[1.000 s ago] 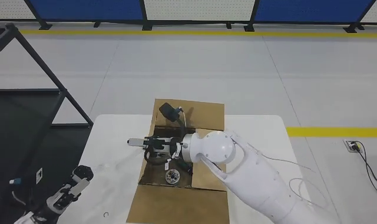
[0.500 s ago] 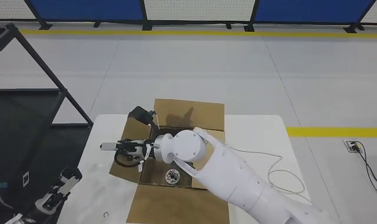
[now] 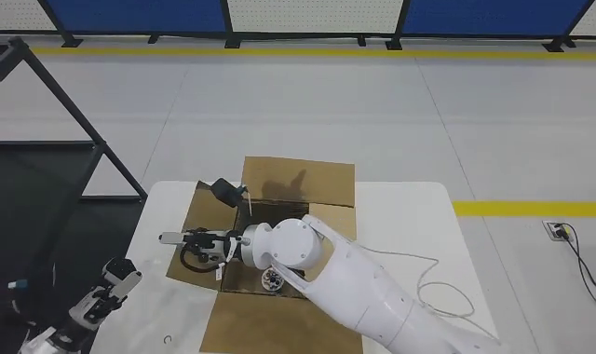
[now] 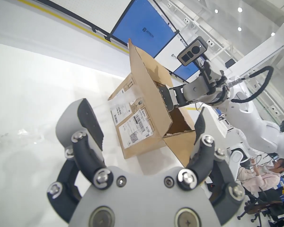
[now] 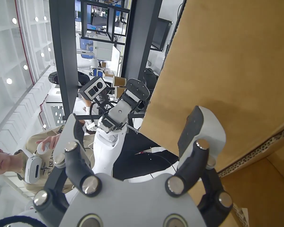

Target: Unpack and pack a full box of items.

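Observation:
An open cardboard box stands mid-table with its flaps spread. A small round item lies inside. My right gripper is stretched out over the box's left flap. In its wrist view the right gripper is open, one finger lying against the brown flap. My left gripper is held well above table height at the table's left edge. It is open with nothing in it and faces the box from a distance.
The white table reaches right of the box and in front of its left side. Crumpled clear plastic lies on the table near my left gripper. A black metal frame stands to the left of the table.
My right gripper has swept left from just past the box's left edge to further out, and the left flap has folded outward. The left arm shifted slightly.

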You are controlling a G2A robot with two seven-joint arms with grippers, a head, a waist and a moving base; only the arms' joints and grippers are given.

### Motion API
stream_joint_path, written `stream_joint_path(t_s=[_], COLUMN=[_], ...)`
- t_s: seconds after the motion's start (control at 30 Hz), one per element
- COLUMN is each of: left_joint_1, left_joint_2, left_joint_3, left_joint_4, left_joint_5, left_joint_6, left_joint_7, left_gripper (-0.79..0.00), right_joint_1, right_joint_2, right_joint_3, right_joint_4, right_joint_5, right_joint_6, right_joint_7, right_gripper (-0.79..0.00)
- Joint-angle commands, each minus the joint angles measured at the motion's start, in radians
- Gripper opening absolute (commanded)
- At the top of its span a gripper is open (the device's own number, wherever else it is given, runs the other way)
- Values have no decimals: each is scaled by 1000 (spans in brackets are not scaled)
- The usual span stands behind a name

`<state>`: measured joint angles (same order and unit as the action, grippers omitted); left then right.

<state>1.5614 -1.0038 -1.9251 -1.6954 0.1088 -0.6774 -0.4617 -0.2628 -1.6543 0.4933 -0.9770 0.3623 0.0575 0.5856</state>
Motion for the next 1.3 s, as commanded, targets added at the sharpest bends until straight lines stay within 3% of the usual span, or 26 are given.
stream_joint_path(t_s=[0.0,0.3,0.53,0.77,1.03,1.27], left_joint_1=[1,-30,-51,-85,-124,-143], left_joint_2=[-1,-12,-19,-22,-24,-25], left_joint_3=[8,103,162,203,251,283], left_joint_4=[-7,8,37,70,107,130], left_joint_5=[45,282,369,416,470,508], left_joint_6=[32,167,215,259,297,305], left_joint_7=[18,122,166,155,120,101], left_gripper=[0,0,0,0,0,0], right_joint_1=[0,2,-23,-87,-239,-363], right_joint_2=[-12,-52,-51,-6,75,117], right_joint_3=[-3,2,35,125,289,394], right_joint_4=[23,93,63,-68,-309,-476], right_joint_5=[3,-9,-57,-156,-279,-352], right_joint_6=[-1,-28,-81,-101,-73,-43], right_joint_7=[-2,9,6,-6,45,62], right_gripper=[0,0,0,0,0,0])
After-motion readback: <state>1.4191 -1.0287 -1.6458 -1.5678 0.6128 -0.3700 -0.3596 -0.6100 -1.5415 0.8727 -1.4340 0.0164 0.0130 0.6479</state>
